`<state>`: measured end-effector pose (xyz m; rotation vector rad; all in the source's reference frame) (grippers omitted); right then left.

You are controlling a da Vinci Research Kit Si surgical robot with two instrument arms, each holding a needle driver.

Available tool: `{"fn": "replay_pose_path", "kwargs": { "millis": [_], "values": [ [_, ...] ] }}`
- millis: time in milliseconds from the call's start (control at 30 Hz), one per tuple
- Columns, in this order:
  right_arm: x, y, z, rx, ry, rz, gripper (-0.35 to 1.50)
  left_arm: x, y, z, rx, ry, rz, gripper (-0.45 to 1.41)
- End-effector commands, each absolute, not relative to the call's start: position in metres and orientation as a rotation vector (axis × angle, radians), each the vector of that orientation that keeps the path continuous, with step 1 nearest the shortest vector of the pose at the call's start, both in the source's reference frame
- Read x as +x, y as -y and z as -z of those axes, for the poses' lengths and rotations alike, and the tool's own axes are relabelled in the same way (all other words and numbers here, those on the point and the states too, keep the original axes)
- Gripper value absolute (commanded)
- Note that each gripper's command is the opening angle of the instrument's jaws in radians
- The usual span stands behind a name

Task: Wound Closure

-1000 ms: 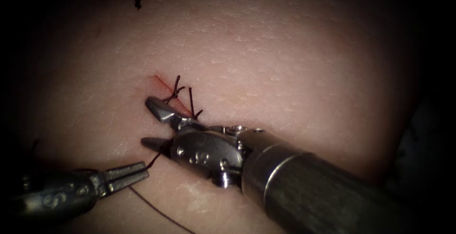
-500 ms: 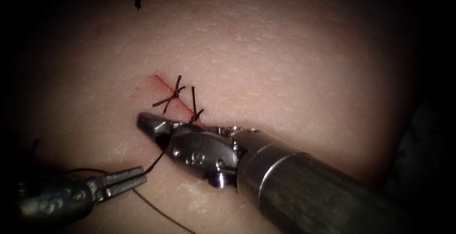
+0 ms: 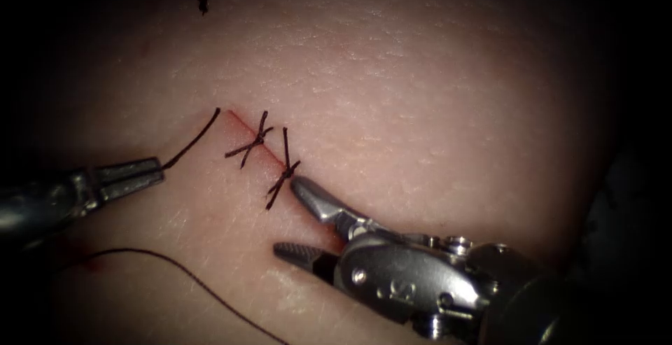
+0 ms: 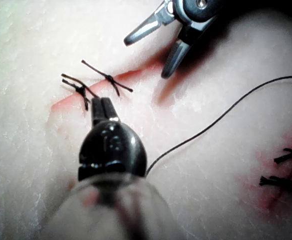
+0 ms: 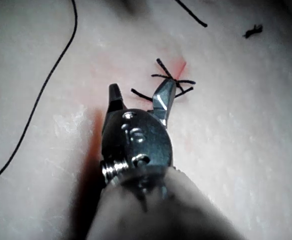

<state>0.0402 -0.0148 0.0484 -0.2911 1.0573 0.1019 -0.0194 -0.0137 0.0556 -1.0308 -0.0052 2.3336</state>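
My left claw (image 3: 150,172) pinches the limp, slippery thread (image 3: 192,138) near its cut end; my right claw (image 3: 297,219) gapes empty.

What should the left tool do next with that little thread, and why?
Probably carry it aside and let go. The left tool, jaws shut, holds a short loose thread piece left of the cut; two knots already sit on the cut, and the right tool is open, holding nothing.
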Motion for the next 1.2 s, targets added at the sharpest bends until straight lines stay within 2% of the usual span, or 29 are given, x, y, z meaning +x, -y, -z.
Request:
{"fn": "replay_pose_path", "kwargs": {
  "millis": [33,200,233,267,300,367,733,1100,1133,1200],
  "values": [
    [0.0400,0.015,-0.048,-0.283,-1.057,-0.110,1.13,-0.0198,0.014,-0.057,-1.017,0.003,-2.341,-0.45],
    [0.0375,0.016,-0.047,-0.255,-1.012,-0.195,0.99,-0.0194,0.010,-0.059,-0.955,-0.039,-2.348,-0.45],
    [0.0370,0.016,-0.047,-0.246,-1.003,-0.222,0.89,-0.0191,0.009,-0.060,-0.938,-0.049,-2.350,-0.45],
    [0.0365,0.016,-0.047,-0.242,-0.995,-0.244,0.67,-0.0187,0.008,-0.060,-0.921,-0.058,-2.352,-0.45],
    [0.0361,0.017,-0.046,-0.234,-0.979,-0.264,0.27,-0.0181,0.008,-0.061,-0.906,-0.068,-2.355,-0.45],
    [0.0351,0.017,-0.046,-0.215,-0.942,-0.313,-0.35,-0.0173,0.007,-0.062,-0.879,-0.088,-2.361,-0.45],
    [0.0306,0.016,-0.046,-0.197,-0.909,-0.271,-0.35,-0.0135,0.004,-0.065,-0.796,-0.119,-2.393,-0.45],
    [0.0303,0.017,-0.046,-0.174,-0.929,-0.250,-0.35,-0.0126,0.005,-0.068,-0.634,-0.083,-2.495,-0.45],
    [0.0303,0.017,-0.046,-0.174,-0.929,-0.250,-0.35,-0.0125,0.005,-0.068,-0.612,-0.062,-2.503,-0.32],
    [0.0304,0.017,-0.046,-0.165,-0.926,-0.242,-0.35,-0.0121,0.005,-0.069,-0.572,-0.048,-2.523,0.07]
  ]
}}
